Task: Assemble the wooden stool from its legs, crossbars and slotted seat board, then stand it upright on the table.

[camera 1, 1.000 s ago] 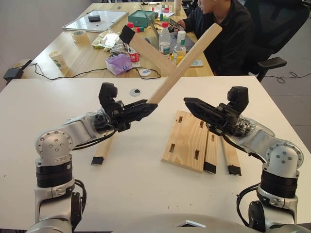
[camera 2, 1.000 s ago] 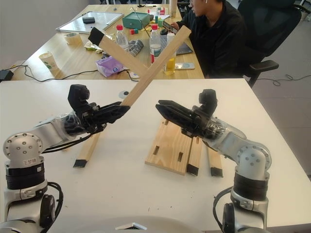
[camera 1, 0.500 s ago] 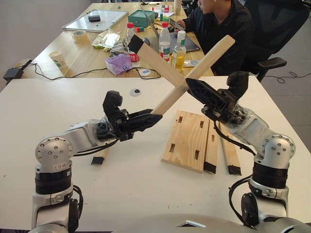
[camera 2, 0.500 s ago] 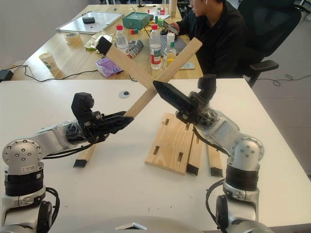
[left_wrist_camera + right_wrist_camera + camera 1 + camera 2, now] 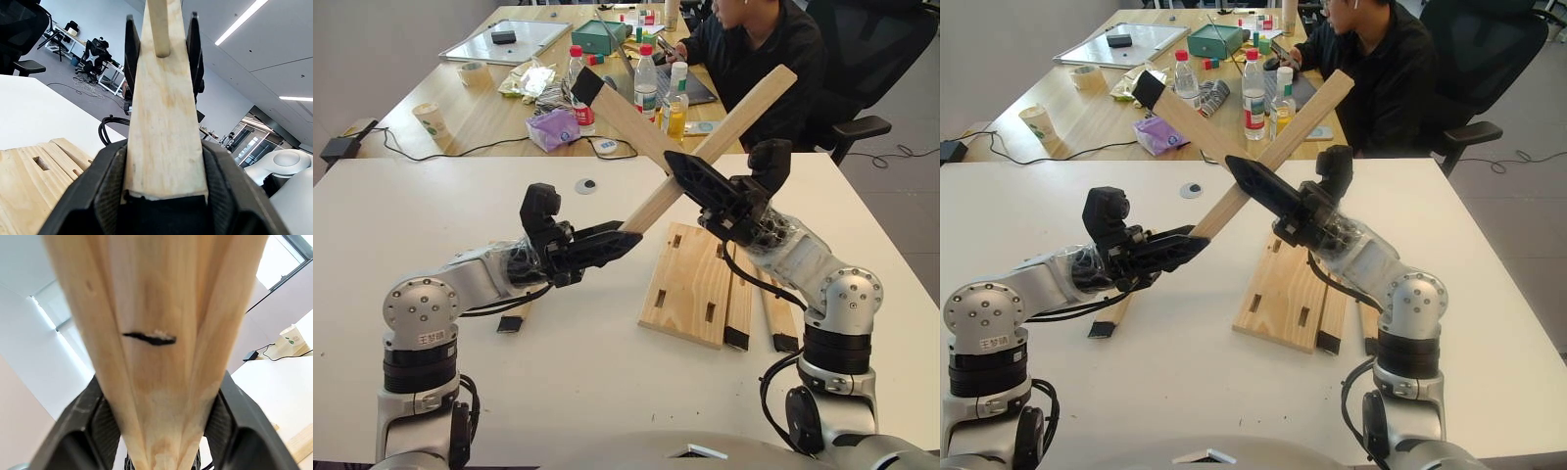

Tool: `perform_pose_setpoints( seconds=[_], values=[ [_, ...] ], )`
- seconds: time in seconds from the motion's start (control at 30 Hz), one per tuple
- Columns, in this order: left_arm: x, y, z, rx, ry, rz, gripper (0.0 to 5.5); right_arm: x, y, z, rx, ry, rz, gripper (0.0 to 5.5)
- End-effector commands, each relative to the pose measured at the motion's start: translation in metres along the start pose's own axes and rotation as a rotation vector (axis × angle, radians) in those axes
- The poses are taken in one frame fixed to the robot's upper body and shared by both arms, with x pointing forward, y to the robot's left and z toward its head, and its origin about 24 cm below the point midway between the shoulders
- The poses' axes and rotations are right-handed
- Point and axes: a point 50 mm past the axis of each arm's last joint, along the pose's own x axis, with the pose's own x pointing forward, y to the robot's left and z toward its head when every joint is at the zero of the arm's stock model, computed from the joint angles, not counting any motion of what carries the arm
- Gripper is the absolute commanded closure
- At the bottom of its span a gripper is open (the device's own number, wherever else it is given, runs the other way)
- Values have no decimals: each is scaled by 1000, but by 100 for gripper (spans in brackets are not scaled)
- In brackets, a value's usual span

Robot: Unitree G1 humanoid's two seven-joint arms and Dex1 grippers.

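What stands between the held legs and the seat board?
Only the right gripper, clamped on one leg near its crossing with the other, hangs over the board. Nothing visible covers its slots. The left gripper holds a leg's lower end.

So here's what we've got on the bot itself. Both arms are silver-grey shells with fat round joint housings, the left arm (image 5: 419, 304) at lower left of the frame and the right arm (image 5: 847, 299) at lower right, each sitting on black ribbed collars. Thin black cables (image 5: 754, 279) loop out along the forearms, which look wrapped in crinkly clear film. A boxy black camera block (image 5: 541, 201) tops each wrist. We see the left gripper (image 5: 631, 235) and right gripper (image 5: 674, 162) in matte black, with long tapered fingers.
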Motion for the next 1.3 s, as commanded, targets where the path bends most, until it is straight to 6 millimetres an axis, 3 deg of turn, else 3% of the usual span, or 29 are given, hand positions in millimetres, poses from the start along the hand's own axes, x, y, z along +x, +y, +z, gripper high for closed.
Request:
perform_pose_setpoints(
  seconds=[0.03, 0.33, 0.4, 0.6, 0.7, 0.77, 0.93, 1.07, 1.3],
  values=[
    [-1, -3, 4, 24, -5, 7, 347, 5, 2, 2, 14, -27, 24, 347],
    [-2, 0, 4, 36, 1, 32, 347, 3, 1, 1, 30, -33, 15, 347],
    [-3, 1, 3, 34, 15, 39, 290, 2, 0, 2, 28, -34, 11, 347],
    [-16, 10, 9, 23, 6, 87, 199, -5, -8, 5, -29, -20, -73, 347],
    [-28, 16, 8, 11, 23, 124, 178, -22, -22, 20, -154, -30, -227, 347],
    [-37, 22, 6, -1, 41, 158, 178, -44, -30, 28, -301, 32, -340, 347],
    [-61, 42, -1, -4, 39, 239, 178, -87, -38, 19, -539, 269, -417, 347],
    [-64, 48, -2, -15, 15, 255, 178, -98, -31, 22, -584, 283, -383, 347],
    [-63, 47, -7, -27, 18, 248, 178, -104, -35, 22, -591, 288, -410, 347]
  ],
)
